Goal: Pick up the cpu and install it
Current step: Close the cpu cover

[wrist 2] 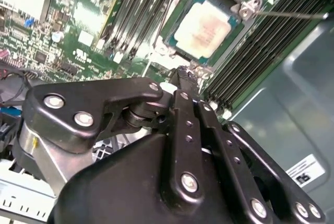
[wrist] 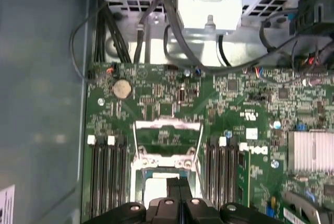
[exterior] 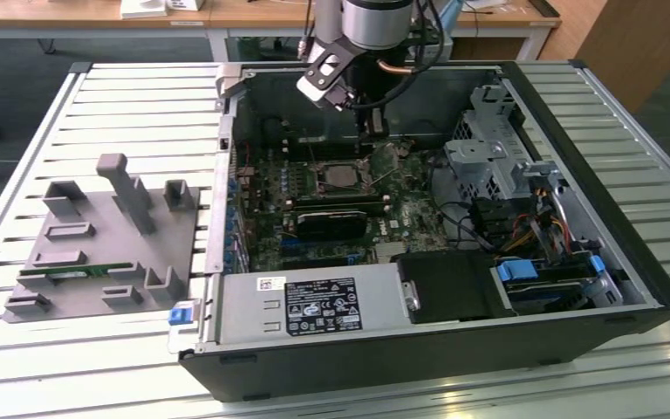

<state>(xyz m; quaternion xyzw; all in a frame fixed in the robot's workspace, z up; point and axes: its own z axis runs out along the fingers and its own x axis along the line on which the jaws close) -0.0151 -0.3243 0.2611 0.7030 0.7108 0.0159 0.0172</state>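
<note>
Second wrist view: cpu (wrist 2: 206, 28) lying in socket (wrist 2: 169, 32).
Hovers near it with gripper (wrist 2: 183, 73) pinched shut, empty; clamp frame (wrist: 167, 125) apparently unlatched.

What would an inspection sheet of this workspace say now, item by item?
Surface: slatted silver metal table, carrying the open black computer case.
Job's things: small square silver-topped cpu lies in the motherboard socket, its top uncovered.
Clutter: grey plastic tray with upright posts at the exterior view's left; long green memory stick on it.
Gripper: black gripper shut, nothing held, tips close to the socket's edge.
Cables: black cable bundle beside the motherboard; coloured wires inside the case.
Surroundings: wooden desks beyond the table.
</note>
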